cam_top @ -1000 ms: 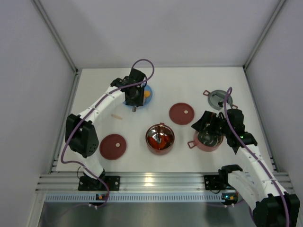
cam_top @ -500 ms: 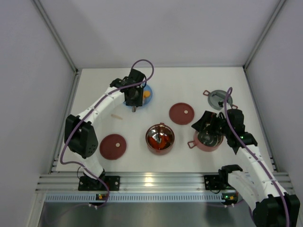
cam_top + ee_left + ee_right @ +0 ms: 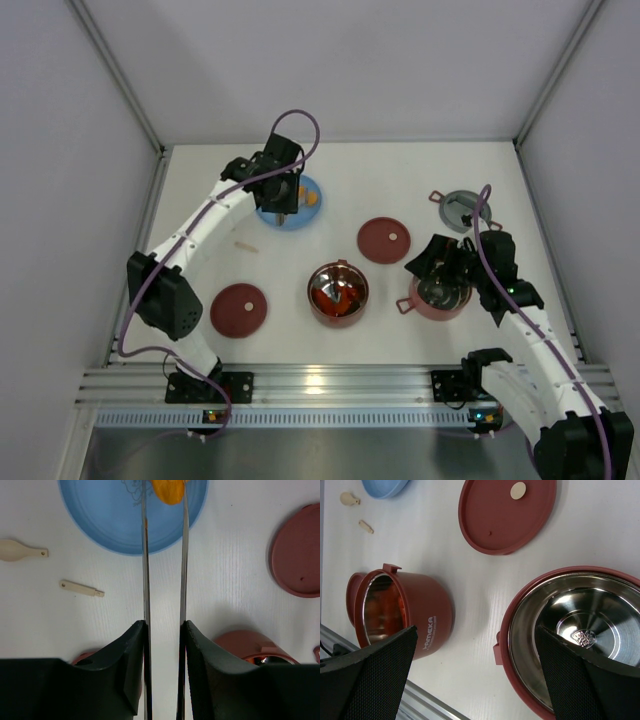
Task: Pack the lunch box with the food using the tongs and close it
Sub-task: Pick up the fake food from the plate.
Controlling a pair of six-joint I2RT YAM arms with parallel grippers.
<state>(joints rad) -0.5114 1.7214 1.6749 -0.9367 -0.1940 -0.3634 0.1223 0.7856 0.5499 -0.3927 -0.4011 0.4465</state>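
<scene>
L tool [image 3: 164, 624] clamps the tongs [image 3: 145, 570], blades squeezed near parallel, tips holding an orange food piece [image 3: 169, 491] above the blue plate [image 3: 110, 525]. Prob. lifting it already, but tip contact is cut off by frame. R tool [image 3: 476, 630] gapes wide, holding nothing, over the empty bowl [image 3: 520, 610], likely to steady it; other bowl [image 3: 427, 615] w/ red pieces [image 3: 335, 292] sits near.

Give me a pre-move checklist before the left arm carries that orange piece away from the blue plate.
1. Tongs clamped in the left jaws: ok.
2. Tong tips holding the orange piece above the blue plate: ok.
3. Piece firmly pinched: cannot tell, the tips run out of view.
4. Middle bowl uncovered to receive it: ok.
5. Right bowl uncovered, steel inside bare: ok.
6. Right jaws open, holding nothing: ok.
</scene>
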